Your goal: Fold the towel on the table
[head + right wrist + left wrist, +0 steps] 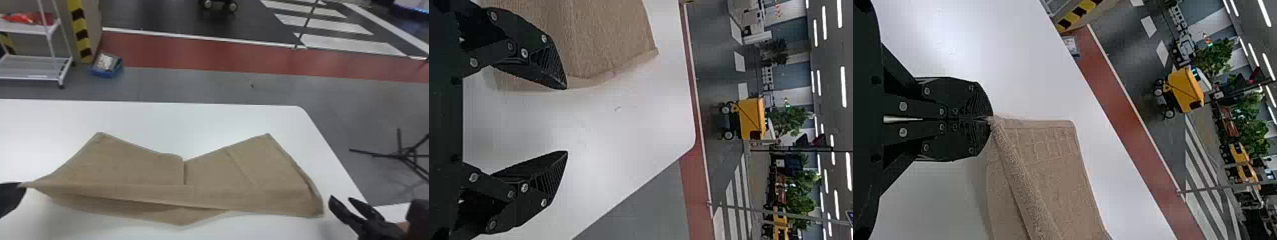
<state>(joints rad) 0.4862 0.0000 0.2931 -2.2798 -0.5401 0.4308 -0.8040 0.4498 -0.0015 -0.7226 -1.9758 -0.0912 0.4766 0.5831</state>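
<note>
Towel (220,188) located on the white table (204,121), spread broadly from left to right, its outline irregular. Two points of cloth reach toward the far side, a V-shaped dip (184,169) between them; a lower layer (178,218) projects on the near side. Left gripper (988,119), at the left end: jaws closed tight, pinching the near-left corner. Right gripper (566,120), just beside the right end: jaws wide apart, nothing between them.

Step in hand, in this inspector's judgement: securing the near-right corner (317,210) so that both ends can be folded together. Recommended: hold the left end steady, pass one right finger low beneath the corner, take in every layer meant to travel, then close. Apply gentle, even outward tension before carrying the cloth, to draw out the dip. Excess pull may slip the left pinch, which appears shallow.

On comparison of views: the head view gives the full outline, dip and lower layer together. The left wrist view adds the meeting of fingertips and cloth, a thick rolled ridge (1025,185) and, finest of all, a grid texture (1045,145). The right wrist view establishes the empty gap between the fingers.
</note>
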